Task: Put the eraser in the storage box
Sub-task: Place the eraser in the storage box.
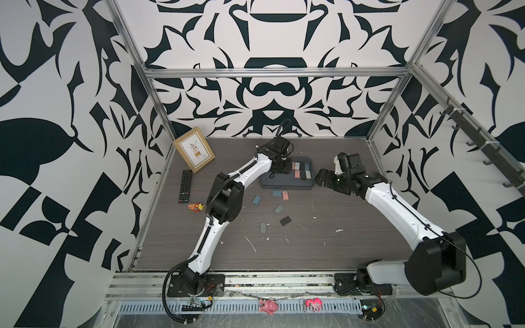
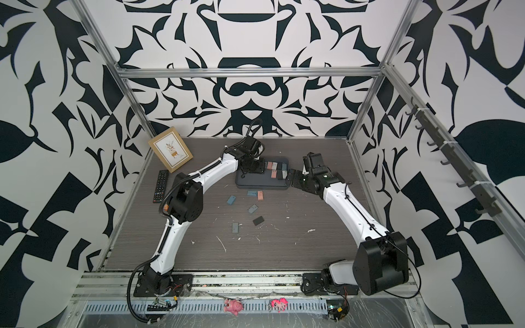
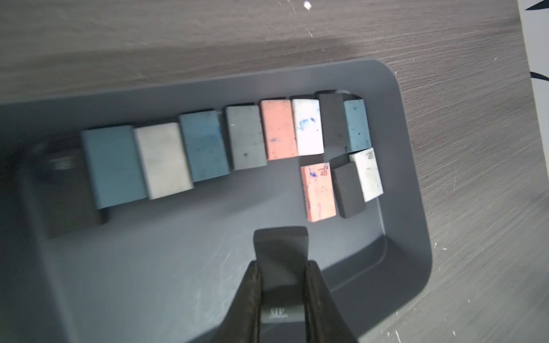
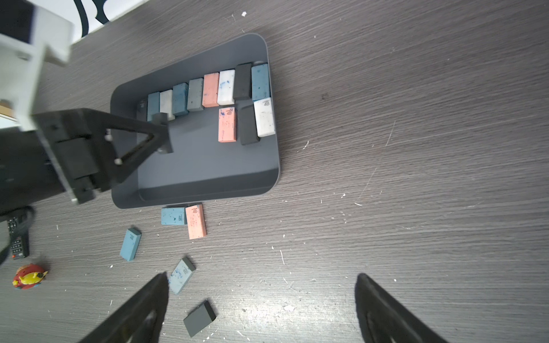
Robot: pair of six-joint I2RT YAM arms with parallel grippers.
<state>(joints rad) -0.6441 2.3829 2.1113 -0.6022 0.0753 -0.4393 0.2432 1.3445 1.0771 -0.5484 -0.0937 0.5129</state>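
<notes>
The left pincer (image 3: 281, 268) is clamped on a dark grey rectangular eraser (image 3: 280, 245) over the shallow dark grey plastic storage box (image 3: 411, 154) (coloured erasers (image 3: 246, 136) inside); the right pincer (image 4: 261, 276) is spread apart.

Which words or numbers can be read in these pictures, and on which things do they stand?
"4B": pink eraser in the storage box.
"4B": white eraser in the box.
"4B", upside down: dark eraser in the left gripper.
"4B": loose pink eraser on the table and loose blue eraser beside it.
Too small to read: brand print above each "4B", remote control keys.
</notes>
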